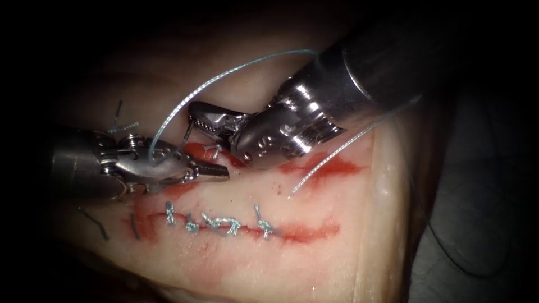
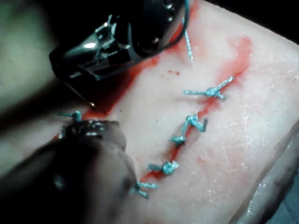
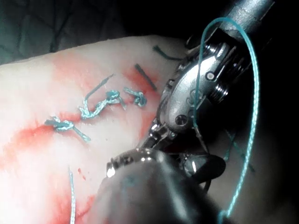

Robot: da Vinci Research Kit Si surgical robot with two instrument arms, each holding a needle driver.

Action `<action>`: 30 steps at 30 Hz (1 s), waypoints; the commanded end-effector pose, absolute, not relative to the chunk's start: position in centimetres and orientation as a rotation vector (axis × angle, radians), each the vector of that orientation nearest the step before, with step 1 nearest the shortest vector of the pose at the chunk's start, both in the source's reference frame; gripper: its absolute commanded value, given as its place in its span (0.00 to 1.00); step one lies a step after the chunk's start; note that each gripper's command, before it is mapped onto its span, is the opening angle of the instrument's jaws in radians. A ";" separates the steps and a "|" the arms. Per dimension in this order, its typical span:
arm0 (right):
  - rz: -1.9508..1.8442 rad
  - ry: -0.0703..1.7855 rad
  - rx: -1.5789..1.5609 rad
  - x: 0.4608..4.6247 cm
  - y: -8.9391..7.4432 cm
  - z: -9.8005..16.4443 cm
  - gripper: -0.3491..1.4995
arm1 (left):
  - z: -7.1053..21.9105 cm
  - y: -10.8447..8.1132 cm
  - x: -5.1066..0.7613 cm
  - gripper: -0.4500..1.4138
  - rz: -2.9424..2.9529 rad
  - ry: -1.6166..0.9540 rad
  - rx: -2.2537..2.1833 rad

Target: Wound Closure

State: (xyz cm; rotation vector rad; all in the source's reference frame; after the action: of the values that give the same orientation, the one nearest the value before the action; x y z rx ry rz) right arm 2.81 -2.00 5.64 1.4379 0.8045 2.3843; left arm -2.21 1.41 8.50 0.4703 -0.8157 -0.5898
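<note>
The tissue carries two red cuts. The lower cut is closed by several knotted stitches. Over the upper cut the two tools meet. My right tool reaches in from the upper right, shut on the thin dark needle, which hangs from its tip above the tissue, not in it. The needle points down at the red cut. My left tool lies just below, jaws shut, nothing seen between them. The blue thread arcs from the left tool's wrist up toward the right shaft and drapes over the left tool.
A second run of thread crosses the upper cut on the right, its end free on the tissue. Cut ends of thread lie at the left. Red fluid stains both cuts. The tissue's edge drops off at the right.
</note>
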 end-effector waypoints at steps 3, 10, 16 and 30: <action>2.427 0.830 1.501 2.86 -1.8 5.6 0.00 | 8.5 1.4 -2.29 0.00 -0.594 -0.815 0.464; 2.479 0.824 1.578 2.84 -1.8 5.6 0.00 | 8.5 1.4 -2.38 0.00 -0.612 -0.818 0.473; 2.490 0.813 1.592 2.85 -1.8 5.6 0.00 | 8.4 1.4 -2.47 0.00 -0.633 -0.854 0.473; 2.495 0.807 1.602 2.85 -1.8 5.6 0.00 | 8.6 1.2 -2.46 0.00 -0.583 -0.801 0.504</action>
State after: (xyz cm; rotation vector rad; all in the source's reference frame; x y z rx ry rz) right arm 2.76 -1.81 5.53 1.5994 0.8019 2.4982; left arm -2.41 1.21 8.51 0.5052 -0.7966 -0.5823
